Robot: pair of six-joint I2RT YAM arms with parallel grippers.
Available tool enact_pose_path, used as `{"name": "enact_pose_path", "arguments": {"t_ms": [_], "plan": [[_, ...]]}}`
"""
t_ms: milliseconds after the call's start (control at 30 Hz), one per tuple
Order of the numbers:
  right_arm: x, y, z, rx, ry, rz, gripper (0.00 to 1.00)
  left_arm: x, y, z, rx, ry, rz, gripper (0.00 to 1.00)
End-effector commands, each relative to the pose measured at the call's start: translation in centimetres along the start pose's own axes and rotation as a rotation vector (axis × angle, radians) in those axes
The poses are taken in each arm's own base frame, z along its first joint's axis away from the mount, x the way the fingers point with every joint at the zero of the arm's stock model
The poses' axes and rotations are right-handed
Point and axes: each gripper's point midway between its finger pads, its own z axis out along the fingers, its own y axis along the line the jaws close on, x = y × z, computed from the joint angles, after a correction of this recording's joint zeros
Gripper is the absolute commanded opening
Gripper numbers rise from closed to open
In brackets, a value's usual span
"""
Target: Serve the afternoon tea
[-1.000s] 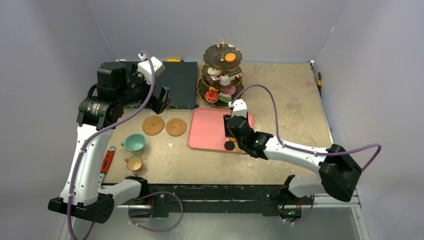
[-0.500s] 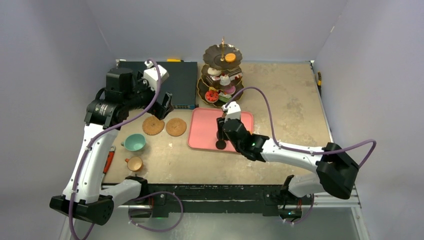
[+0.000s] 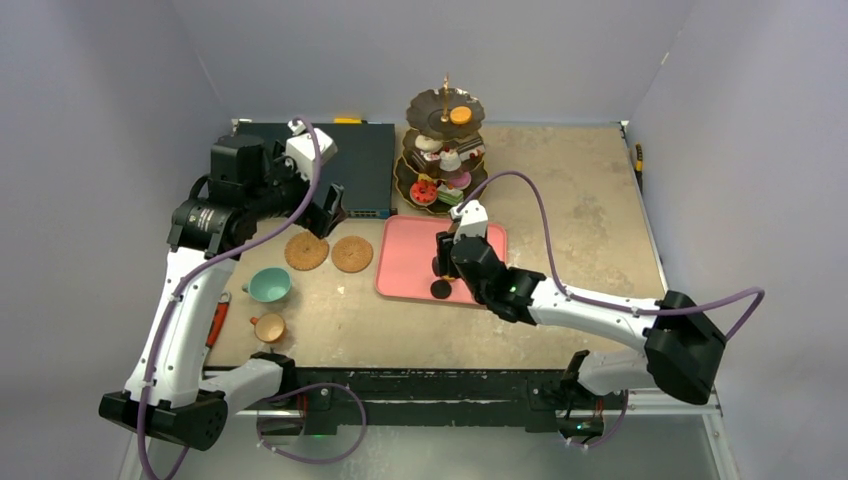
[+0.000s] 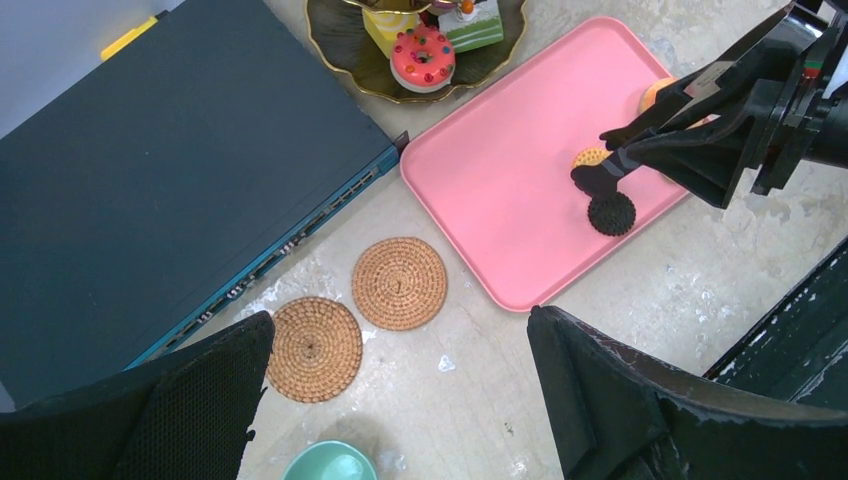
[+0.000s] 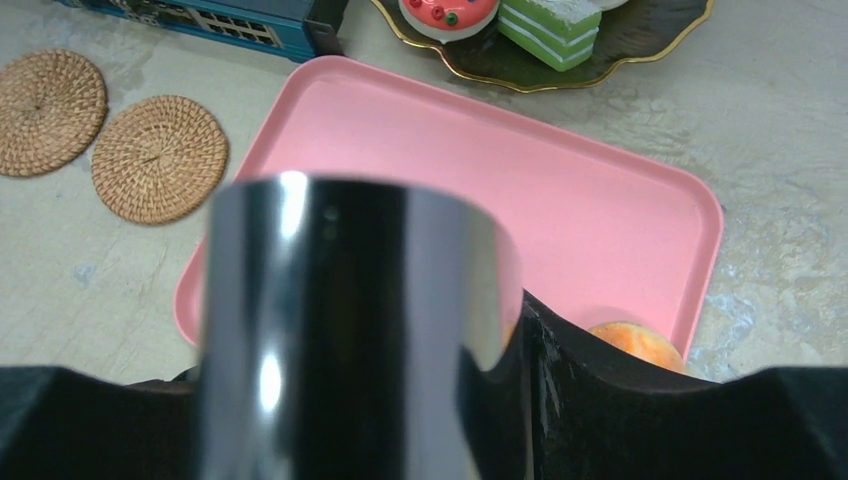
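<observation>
Scalloped dark stand (image 3: 428, 104), round woven coasters (image 3: 307, 251), pink tray (image 3: 410, 255), shiny-handled tongs (image 5: 350, 330)

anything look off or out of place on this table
Nothing is spilled or tipped. Two things do not fit a tea setting. A dark blue network switch lies at the back left beside the three-tier stand. A red-handled tool lies at the left edge near the tan cup.

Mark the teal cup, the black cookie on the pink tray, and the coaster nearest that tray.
teal cup (image 3: 269, 285): overhead view, inside of the bowl.
black cookie (image 4: 611, 213): left wrist view, middle of its top.
coaster (image 4: 399, 283): left wrist view, centre of the weave.
</observation>
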Motion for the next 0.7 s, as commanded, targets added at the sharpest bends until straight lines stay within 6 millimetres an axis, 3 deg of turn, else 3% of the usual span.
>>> {"name": "enact_pose_path", "arguments": {"t_ms": [0,167,467,667], "plan": [[0.1,-0.5,0.2,0.04,-0.018,0.027,0.58,-2.3,0.1,-1.2,-0.008,-0.075,0.046,0.99],[1.2,-0.8,1.0,0.065,0.0,0.006,0.58,-2.7,0.1,-1.5,-0.015,-0.081,0.048,0.99],[1.3,-0.3,1.5,0.043,-0.014,0.017,0.56,-3.0,0.2,-1.8,-0.026,-0.088,0.052,0.99],[0.8,-0.1,1.7,0.035,-0.048,0.032,0.45,-2.9,0.4,-1.9,-0.039,-0.086,0.06,0.99]]}}
